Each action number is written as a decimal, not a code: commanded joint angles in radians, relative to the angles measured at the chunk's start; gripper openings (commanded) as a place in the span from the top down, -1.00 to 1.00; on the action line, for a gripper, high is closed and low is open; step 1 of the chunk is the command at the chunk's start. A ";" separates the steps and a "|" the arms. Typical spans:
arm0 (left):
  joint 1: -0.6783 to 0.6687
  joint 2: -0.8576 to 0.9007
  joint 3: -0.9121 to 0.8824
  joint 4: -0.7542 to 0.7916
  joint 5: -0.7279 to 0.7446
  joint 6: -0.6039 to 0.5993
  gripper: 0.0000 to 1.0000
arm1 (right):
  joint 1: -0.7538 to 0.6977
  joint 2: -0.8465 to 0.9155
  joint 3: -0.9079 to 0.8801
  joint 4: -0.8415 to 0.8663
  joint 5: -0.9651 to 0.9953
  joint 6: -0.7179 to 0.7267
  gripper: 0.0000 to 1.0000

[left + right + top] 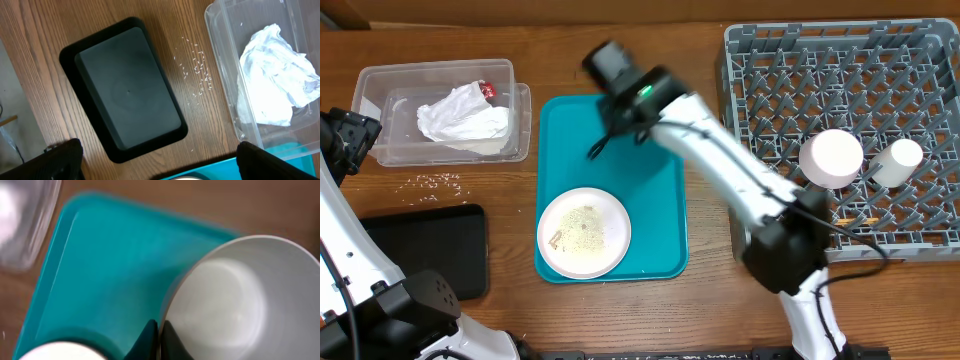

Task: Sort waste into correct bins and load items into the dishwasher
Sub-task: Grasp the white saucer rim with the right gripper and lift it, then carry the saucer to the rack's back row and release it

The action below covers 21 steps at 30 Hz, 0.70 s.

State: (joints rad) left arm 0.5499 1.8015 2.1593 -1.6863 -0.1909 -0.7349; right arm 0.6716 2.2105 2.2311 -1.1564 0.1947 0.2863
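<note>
Two tools: right gripper [159,332] pinches small white bowl [225,305] rim; left gripper [162,161] gapes wide.

White links, black joints.
Right arm [705,150]: green light [643,92] near its eleven o'clock end, black cable [850,272] at its base; left arm [345,240], at eight o'clock, alike.

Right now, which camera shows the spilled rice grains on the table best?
Left wrist: the rice grains lie sharp and separate between black tray and clear tub. Overhead shows them only as faint specks. Right wrist shows none.
</note>
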 commanded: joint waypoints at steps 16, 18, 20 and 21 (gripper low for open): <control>0.000 0.010 0.000 0.000 0.001 -0.021 -0.99 | -0.885 -0.120 0.051 -0.051 -1.018 -0.139 0.92; 0.000 0.010 0.000 0.000 0.001 -0.021 -1.00 | -0.930 -0.102 0.025 -0.026 -1.122 -0.139 0.92; 0.000 0.010 0.000 0.000 0.001 -0.021 -0.99 | -0.962 -0.083 -0.011 0.022 -1.240 -0.138 0.92; 0.000 0.010 0.000 0.000 0.001 -0.021 -1.00 | -0.968 -0.075 -0.023 0.040 -1.280 -0.138 0.92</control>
State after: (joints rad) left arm 0.5499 1.8015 2.1593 -1.6863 -0.1905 -0.7349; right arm -0.2718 2.0964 2.2501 -1.1450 -0.7815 0.1764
